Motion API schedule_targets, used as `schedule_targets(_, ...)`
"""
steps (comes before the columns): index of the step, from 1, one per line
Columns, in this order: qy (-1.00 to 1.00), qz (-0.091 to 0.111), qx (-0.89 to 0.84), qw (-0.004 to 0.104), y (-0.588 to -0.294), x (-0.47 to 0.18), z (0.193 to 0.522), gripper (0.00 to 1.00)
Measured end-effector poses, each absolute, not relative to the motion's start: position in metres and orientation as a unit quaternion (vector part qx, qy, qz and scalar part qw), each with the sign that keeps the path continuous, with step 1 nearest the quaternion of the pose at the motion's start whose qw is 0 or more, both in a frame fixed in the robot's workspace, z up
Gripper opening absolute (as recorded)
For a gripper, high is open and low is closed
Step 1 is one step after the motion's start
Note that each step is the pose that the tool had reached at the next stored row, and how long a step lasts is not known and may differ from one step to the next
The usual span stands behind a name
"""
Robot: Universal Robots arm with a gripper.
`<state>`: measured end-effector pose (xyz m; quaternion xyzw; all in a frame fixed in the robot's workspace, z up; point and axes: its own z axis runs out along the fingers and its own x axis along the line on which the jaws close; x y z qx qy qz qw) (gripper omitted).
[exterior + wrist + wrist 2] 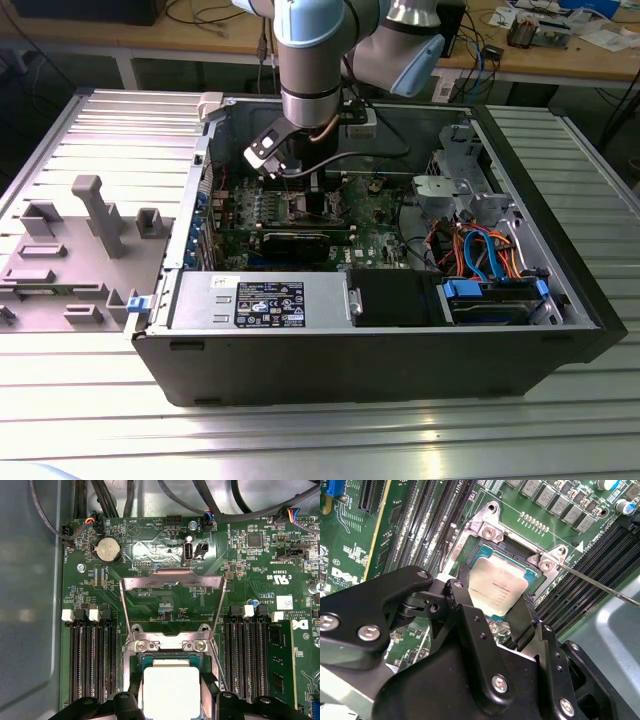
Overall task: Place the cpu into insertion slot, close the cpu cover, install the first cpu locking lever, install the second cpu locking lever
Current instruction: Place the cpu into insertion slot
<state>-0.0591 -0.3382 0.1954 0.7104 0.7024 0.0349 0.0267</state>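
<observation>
The cpu [171, 687], a flat square chip with a silvery top, sits low in the insertion slot [167, 643], level with its silver rim. My gripper [171, 700] straddles it, one black finger against each of two opposite edges. The second wrist view shows the same: the cpu [500, 585] lies between the fingertips [463, 587] of my gripper [495, 600] inside the insertion slot [492, 530]. The cpu cover [172, 581], a thin metal frame, stands swung back and open beyond the socket. A thin locking lever [600, 587] sticks out sideways, unlatched. In the exterior view my gripper [305, 200] reaches down into the open computer case.
Rows of memory slots [92, 665] flank the socket on both sides. A long black expansion card [295, 240] lies just in front of the socket in the exterior view. Cable bundles [480, 250] and a drive bay [495, 295] fill the case toward that view's right. A grey fixture tray [70, 250] sits outside.
</observation>
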Motion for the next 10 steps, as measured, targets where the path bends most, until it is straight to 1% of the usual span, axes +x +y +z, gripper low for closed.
schedule_targets(5,0.702,0.036,0.71,0.027,-0.338,-0.059,0.1949,0.55)
schedule_targets(6,0.702,0.035,0.71,0.027,-0.338,-0.059,0.195,0.62)
schedule_targets(10,0.702,0.035,0.71,0.027,-0.3381,-0.0591,0.1953,0.62)
